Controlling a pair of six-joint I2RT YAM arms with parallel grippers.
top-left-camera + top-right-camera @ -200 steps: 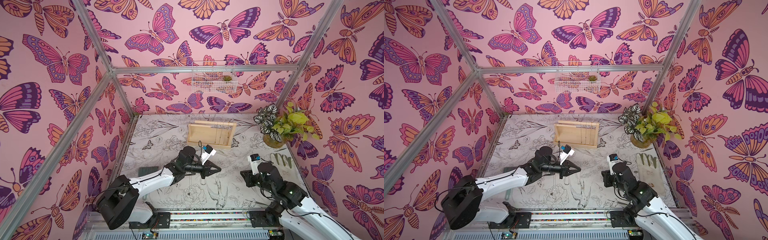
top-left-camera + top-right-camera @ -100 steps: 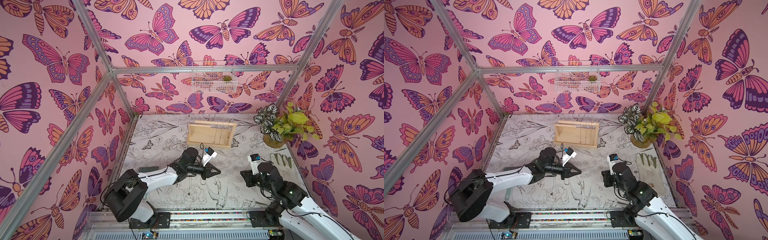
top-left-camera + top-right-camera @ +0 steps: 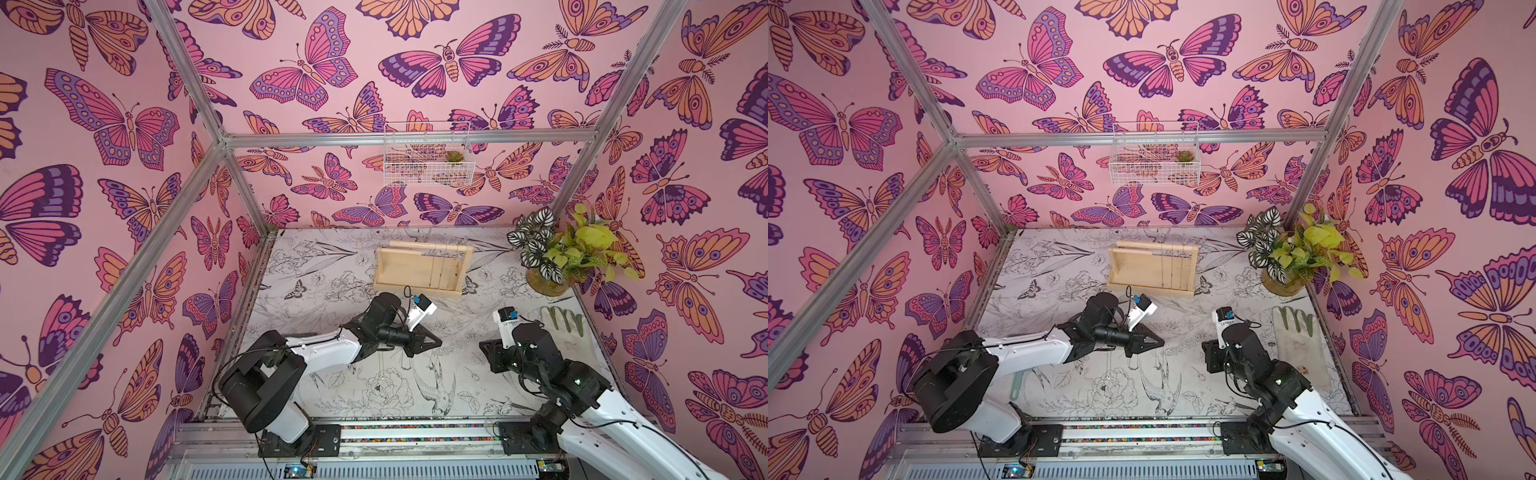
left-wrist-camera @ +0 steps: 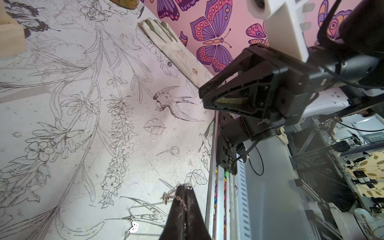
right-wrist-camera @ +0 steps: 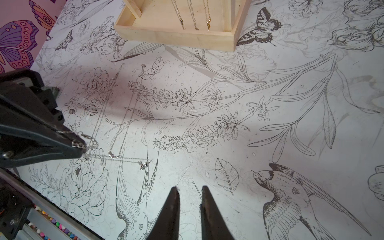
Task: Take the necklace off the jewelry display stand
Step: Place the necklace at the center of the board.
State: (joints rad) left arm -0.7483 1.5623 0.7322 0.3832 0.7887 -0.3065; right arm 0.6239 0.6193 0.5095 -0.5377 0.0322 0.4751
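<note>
Left wrist view has the left tool point(image 4: 182, 188) pressed together on the necklace point(image 4: 169, 194), a thin silver chain bunched right at the tips. Right wrist view catches the same pinch side-on, chain drooping off the tips toward the desk point(image 5: 270, 128). More silver chains point(image 5: 113, 155) lie flat on the desk just under it, and honestly I can't tell where the held one ends. So the necklace is off the jewelry display stand point(image 3: 415, 270), which sits well apart at the back of the desk in both top views, three chains point(image 5: 193, 16) hanging inside its frame. Over on the right, the right tool point(image 5: 189, 190) has its tips slightly spread with nothing between them, and a pale glove point(image 3: 561, 320) lies near the right wall.
</note>
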